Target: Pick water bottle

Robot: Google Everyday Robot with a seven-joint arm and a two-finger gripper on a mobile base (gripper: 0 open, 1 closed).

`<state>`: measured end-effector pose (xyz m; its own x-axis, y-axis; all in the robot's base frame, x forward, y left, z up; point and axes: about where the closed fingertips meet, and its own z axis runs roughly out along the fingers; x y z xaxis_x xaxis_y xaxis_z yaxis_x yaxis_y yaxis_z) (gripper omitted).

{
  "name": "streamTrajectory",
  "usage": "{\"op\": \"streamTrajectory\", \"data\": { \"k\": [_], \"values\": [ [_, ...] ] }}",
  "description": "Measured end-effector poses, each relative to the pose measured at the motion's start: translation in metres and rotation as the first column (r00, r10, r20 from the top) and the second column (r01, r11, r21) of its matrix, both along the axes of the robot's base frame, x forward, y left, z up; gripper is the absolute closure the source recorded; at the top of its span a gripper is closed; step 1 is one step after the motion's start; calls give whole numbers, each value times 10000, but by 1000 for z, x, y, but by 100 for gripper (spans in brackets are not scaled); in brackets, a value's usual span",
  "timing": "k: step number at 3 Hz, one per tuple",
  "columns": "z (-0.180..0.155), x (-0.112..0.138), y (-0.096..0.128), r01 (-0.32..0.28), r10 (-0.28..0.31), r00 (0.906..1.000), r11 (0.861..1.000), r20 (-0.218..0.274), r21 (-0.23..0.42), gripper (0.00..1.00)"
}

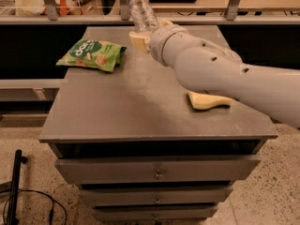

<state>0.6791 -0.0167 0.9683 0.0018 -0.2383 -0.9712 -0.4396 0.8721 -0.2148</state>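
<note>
Grey metal drawer cabinet (pixel 154 172), flat-topped with three knobbed drawer fronts, on a speckled terrazzo floor (pixel 276 182) where a black cable (pixel 33 195) loops at lower left, backed by a long rail (pixel 262 19) with slanted metal struts (pixel 48 2) in warm light; my gripper (pixel 150 31) hangs over the middle of the cabinet's top.
</note>
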Motion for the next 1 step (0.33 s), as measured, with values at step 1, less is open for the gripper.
{"op": "streamTrajectory", "data": {
  "k": [1],
  "values": [
    [-13, -3, 2, -162, 151, 9988, 9996, -475, -218, 100]
  ]
}}
